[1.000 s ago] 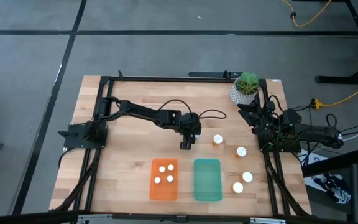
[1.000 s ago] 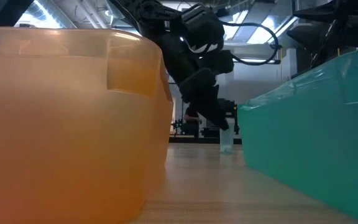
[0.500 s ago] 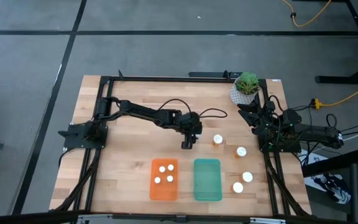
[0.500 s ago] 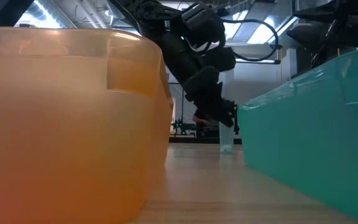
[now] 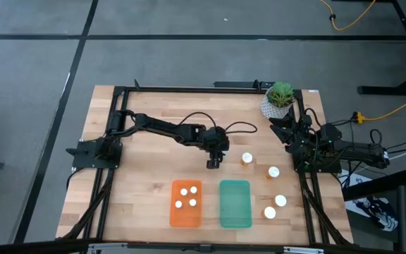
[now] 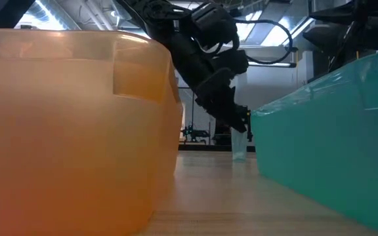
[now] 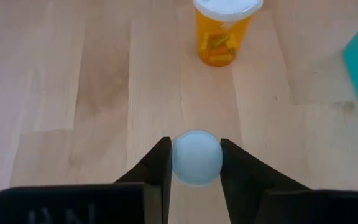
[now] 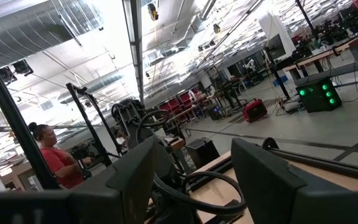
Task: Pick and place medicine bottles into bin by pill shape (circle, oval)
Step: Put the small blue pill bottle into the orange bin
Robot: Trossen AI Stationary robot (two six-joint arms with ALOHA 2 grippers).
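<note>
Near the middle of the wooden table [image 5: 146,183], the left gripper [image 5: 213,163] is down low, and its two dark fingers [image 7: 156,169] are pressed against the sides of a tiny white-capped bottle [image 7: 196,157], pinching it squarely between them. From table height you can see that little bottle [image 6: 239,144] standing upright on the wood under the gripper's tips, in the gap between the two trays. Just beyond it in the wrist camera stands an amber medicine bottle [image 7: 223,32] with its white cap, upright and apart from the gripper; from above that same one [image 5: 247,159] sits just to the right of the left gripper. Three more white-capped bottles are out on the table's right side: one [image 5: 273,171] a little nearer the front, and a pair [image 5: 280,200] and [image 5: 268,212] close together beside the teal tray [image 5: 235,216]. That teal tray shows no bottles in it. Right next to it, the orange tray [image 5: 186,220] holds four tiny white-capped bottles [image 5: 189,197] clustered together. Over at the right edge, the right gripper [image 5: 284,131] waits near the potted green plant [image 5: 279,98] at the back corner, its fingers [image 8: 133,176] spread apart with nothing between them, pointing out at the room, where a person in a red top [image 8: 53,157] stands.
</note>
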